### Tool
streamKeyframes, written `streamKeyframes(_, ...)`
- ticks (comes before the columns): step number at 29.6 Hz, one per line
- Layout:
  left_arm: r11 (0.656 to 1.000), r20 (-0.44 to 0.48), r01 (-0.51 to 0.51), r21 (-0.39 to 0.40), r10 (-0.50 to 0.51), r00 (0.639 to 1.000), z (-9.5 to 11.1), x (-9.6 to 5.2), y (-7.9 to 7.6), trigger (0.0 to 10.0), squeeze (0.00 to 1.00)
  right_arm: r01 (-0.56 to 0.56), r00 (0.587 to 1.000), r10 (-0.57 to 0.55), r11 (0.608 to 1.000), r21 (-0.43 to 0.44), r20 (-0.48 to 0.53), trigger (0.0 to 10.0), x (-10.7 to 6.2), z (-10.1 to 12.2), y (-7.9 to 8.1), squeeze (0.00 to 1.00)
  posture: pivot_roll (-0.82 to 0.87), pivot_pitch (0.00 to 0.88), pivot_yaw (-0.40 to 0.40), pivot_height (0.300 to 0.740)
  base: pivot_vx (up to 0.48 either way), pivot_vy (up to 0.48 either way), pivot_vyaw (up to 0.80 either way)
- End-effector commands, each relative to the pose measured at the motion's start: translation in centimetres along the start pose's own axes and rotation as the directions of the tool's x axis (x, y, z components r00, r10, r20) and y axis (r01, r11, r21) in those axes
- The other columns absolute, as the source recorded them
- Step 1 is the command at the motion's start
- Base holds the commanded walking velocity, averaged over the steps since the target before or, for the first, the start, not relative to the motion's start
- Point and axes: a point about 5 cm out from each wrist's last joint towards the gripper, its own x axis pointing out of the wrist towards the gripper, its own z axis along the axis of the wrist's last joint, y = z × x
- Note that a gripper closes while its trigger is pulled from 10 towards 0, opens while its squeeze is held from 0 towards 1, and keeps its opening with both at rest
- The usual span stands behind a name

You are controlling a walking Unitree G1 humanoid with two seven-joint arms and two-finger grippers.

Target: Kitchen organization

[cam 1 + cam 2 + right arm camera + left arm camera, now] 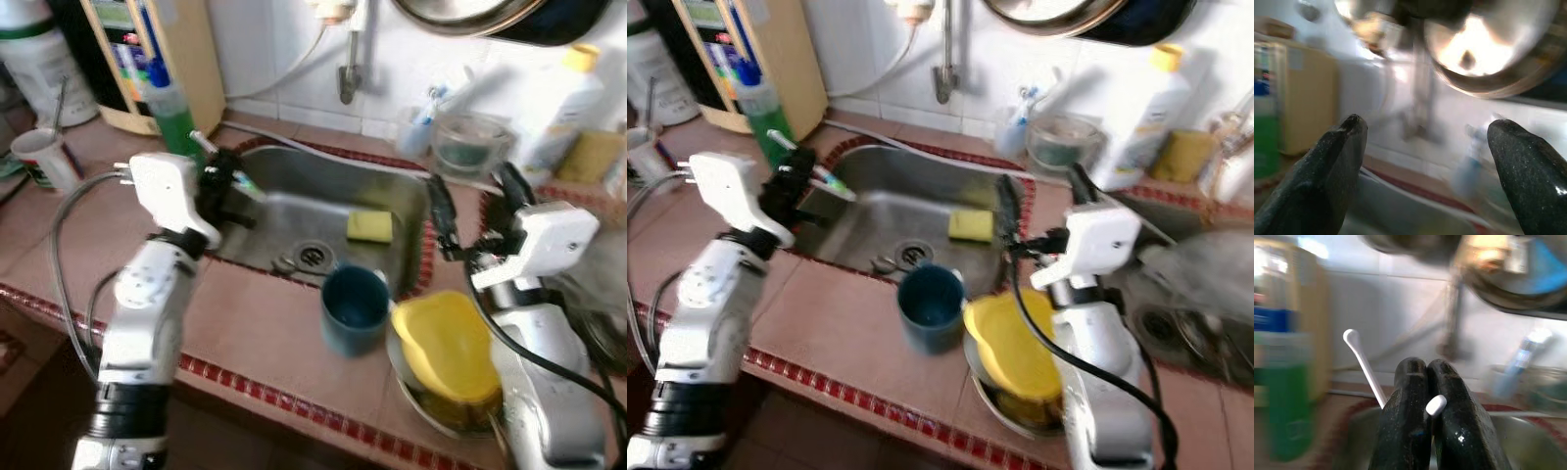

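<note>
My left gripper [227, 186] hovers over the left rim of the steel sink [284, 211]. It is shut on two thin white sticks [1364, 364], one with a rounded end and one that looks like a toothbrush with a coloured tip [830, 180]. My right gripper [478, 208] stands open and empty above the sink's right rim, its fingers [1332, 166] wide apart. A yellow sponge [369, 225] lies in the sink. A dark blue cup [353, 308] stands on the front counter beside a yellow bowl [446, 348] resting in a metal bowl.
A tap [348, 69] hangs over the sink's back. Behind it stand a clear cup with a toothbrush [416, 127], a glass bowl [470, 142] and a white bottle [563, 108]. At left stand a green bottle [174, 113] and a white mug [44, 157].
</note>
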Motion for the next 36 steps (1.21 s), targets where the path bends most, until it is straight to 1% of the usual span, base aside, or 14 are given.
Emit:
streamKeyframes(1,1.000,0.014,-0.018,-0.009,0.018,1.000,0.41,-0.34,0.75,10.0,0.00,-0.012,1.000,0.012,1.000,0.015,0.003,10.0,-0.06,0.05,0.59,0.00,-0.16,0.060,0.033,0.740,0.000,0.000,0.00)
streamKeyframes(3,1.000,0.025,-0.005,-0.030,0.006,1.000,0.48,-0.35,0.62,10.0,0.00,-0.012,1.000,0.012,1.000,0.016,0.003,10.0,-0.07,0.04,0.59,0.00,-0.16,0.060,0.033,0.740,0.000,0.000,0.00)
streamKeyframes(6,1.000,0.018,-0.010,-0.012,0.010,1.000,0.52,-0.34,0.58,10.0,0.00,-0.013,1.000,0.013,1.000,0.014,0.003,10.0,-0.07,0.06,0.57,0.00,-0.16,0.062,0.034,0.740,0.000,0.000,0.00)
streamKeyframes(9,1.000,0.019,-0.007,-0.010,0.008,1.000,0.56,-0.36,0.53,10.0,0.00,-0.013,1.000,0.013,1.000,0.013,0.002,10.0,-0.07,0.07,0.53,0.00,-0.16,0.065,0.033,0.740,0.000,0.000,0.00)
streamKeyframes(14,1.000,0.016,0.025,0.001,-0.025,1.000,0.60,-0.27,0.47,10.0,0.00,-0.011,1.000,0.011,1.000,0.011,0.003,10.0,0.02,0.08,0.47,0.00,-0.16,0.070,0.034,0.740,0.000,0.000,0.00)
streamKeyframes(22,0.999,0.013,0.040,0.015,-0.040,0.999,0.65,0.09,0.54,10.0,0.00,0.005,1.000,-0.005,1.000,0.017,0.000,10.0,0.19,0.06,0.22,0.00,-0.17,0.072,0.044,0.740,0.000,0.000,0.00)
streamKeyframes(24,0.999,0.010,0.046,0.017,-0.046,0.999,0.59,0.19,0.45,10.0,0.00,0.012,1.000,-0.011,0.999,0.040,-0.013,10.0,0.16,-0.07,0.21,0.00,-0.17,0.072,0.047,0.740,0.000,0.000,-0.80)
streamKeyframes(36,0.999,0.004,0.045,0.019,-0.045,0.999,0.42,0.34,0.44,10.0,0.00,0.014,1.000,-0.013,0.999,0.034,-0.012,10.0,0.24,-0.04,0.03,0.00,-0.17,0.071,0.045,0.740,0.000,0.000,-0.79)
